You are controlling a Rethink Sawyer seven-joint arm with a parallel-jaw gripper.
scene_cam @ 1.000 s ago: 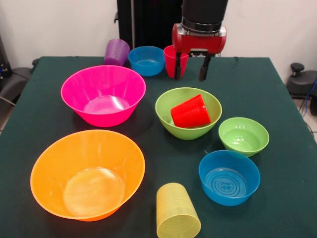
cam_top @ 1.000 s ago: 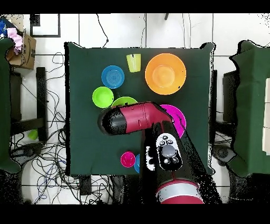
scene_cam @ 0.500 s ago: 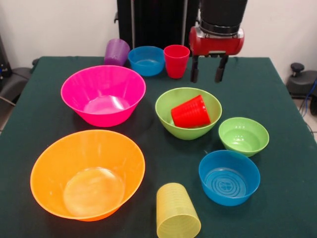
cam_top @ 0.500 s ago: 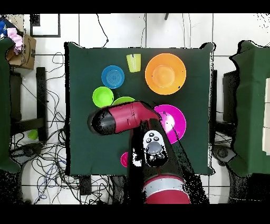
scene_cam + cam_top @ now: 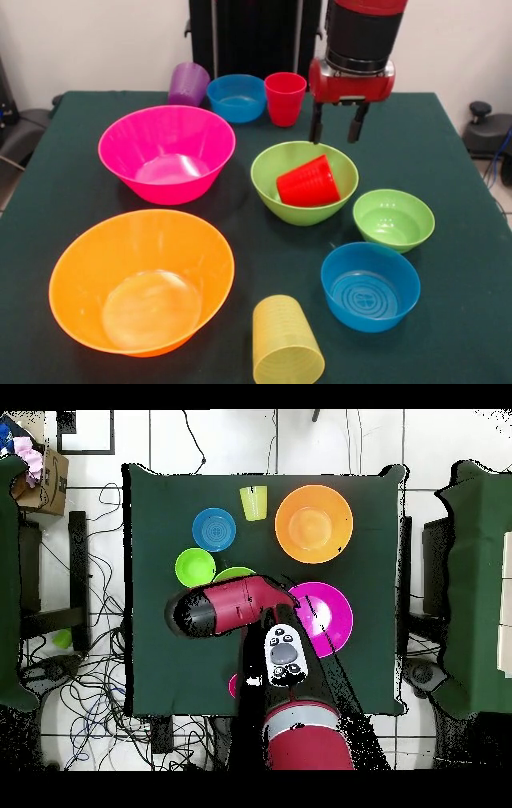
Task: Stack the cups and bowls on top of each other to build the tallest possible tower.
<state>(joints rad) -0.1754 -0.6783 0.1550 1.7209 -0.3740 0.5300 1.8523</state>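
Nothing is stacking up as a tower yet. From the left in the front view, the orange bowl [image 5: 142,282] and pink bowl [image 5: 166,153] are sitting upright and apart, ready to serve as wide bases. Further along, the purple cup [image 5: 188,83], a blue bowl [image 5: 237,97] and a pinkish-red cup [image 5: 285,98] are lining the far edge. A red cup [image 5: 309,181] is lying tipped inside the green bowl [image 5: 304,182], probably needing righting. The gripper [image 5: 335,126] is hanging straight down over that bowl's far rim, its jaws spread and gripping nothing.
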